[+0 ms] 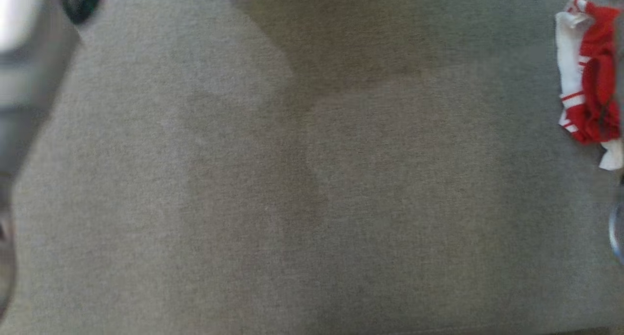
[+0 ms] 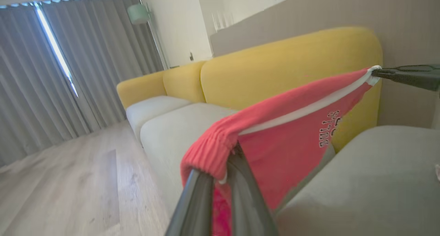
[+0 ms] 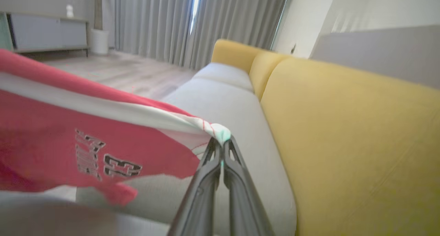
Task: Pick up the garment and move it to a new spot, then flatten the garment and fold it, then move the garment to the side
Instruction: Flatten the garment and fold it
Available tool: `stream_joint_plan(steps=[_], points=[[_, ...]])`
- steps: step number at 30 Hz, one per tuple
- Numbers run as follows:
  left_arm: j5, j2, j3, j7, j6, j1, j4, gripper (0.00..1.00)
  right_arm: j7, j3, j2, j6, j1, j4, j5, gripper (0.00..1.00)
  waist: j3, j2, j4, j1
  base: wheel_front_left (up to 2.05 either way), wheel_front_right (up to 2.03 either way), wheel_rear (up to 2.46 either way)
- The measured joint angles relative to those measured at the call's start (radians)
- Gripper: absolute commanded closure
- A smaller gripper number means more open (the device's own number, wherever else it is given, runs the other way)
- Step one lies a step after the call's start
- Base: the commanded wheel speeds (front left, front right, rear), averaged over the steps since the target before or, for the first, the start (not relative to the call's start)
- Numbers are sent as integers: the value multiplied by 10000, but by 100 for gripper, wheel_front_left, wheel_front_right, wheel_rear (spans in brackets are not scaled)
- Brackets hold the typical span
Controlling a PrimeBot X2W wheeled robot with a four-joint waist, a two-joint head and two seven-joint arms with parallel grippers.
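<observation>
The garment [image 2: 282, 126] is a red jersey with white trim and dark lettering, stretched in the air between my two grippers. My left gripper [image 2: 220, 167] is shut on its red ribbed edge. My right gripper [image 2: 383, 72] comes in from the upper right and pinches the white-trimmed corner. In the right wrist view the right gripper [image 3: 221, 145] is shut on that white corner, with the garment [image 3: 51, 126] spreading off to the left. The blurred head view has another garment [image 1: 587, 76] as a bunched red and white strip at the right edge.
A grey upholstered surface [image 1: 292, 203] lies below. A sofa with a yellow back [image 3: 343, 133] and pale grey seat cushions [image 3: 223, 91] runs alongside. Wooden floor [image 2: 68, 181], grey curtains [image 2: 68, 64] and a low sideboard [image 3: 44, 33] lie beyond. A blurred pale forearm [image 1: 19, 28] crosses the head view's upper left.
</observation>
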Motion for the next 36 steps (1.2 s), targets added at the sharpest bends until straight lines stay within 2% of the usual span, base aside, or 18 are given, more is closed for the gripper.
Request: stream_joint_plan(steps=[2,5,10,13,18,22,28,36], points=[[0,-121,-295,-176,-4,452,194,100,-171,92,-2,0,327,604,-132,100,51,0,89,-2,0,0,0],[-4,-136,-1231,-337,-4,1365,161,100,-295,679,-84,0,1019,1662,-182,100,-66,0,163,-5,0,0,0],[-33,163,-2405,-443,-2,2328,-483,100,-359,1699,-407,0,1555,2604,127,100,-440,1,150,-6,0,0,0],[-35,403,-3078,-447,-2,2918,-792,100,-29,2709,-550,0,1789,3091,696,100,-784,1,140,-7,0,0,0],[-328,562,-3591,-447,-2,4118,-1285,100,633,4778,-995,0,2807,3277,2040,100,-1513,1,122,-8,0,0,0],[-326,545,-3804,-445,-4,4939,-1570,100,1344,6349,-1733,0,3675,2642,3486,100,-2150,1,121,-9,0,0,0],[-280,485,-3916,-405,-2,5958,-1887,100,2734,8218,-3162,0,4716,713,6044,100,-3048,2,117,-9,0,0,0],[-184,468,-3967,-121,65,7135,-2383,100,3940,9520,-4694,0,5705,-1273,8126,100,-3963,1,46,-7,0,0,0]])
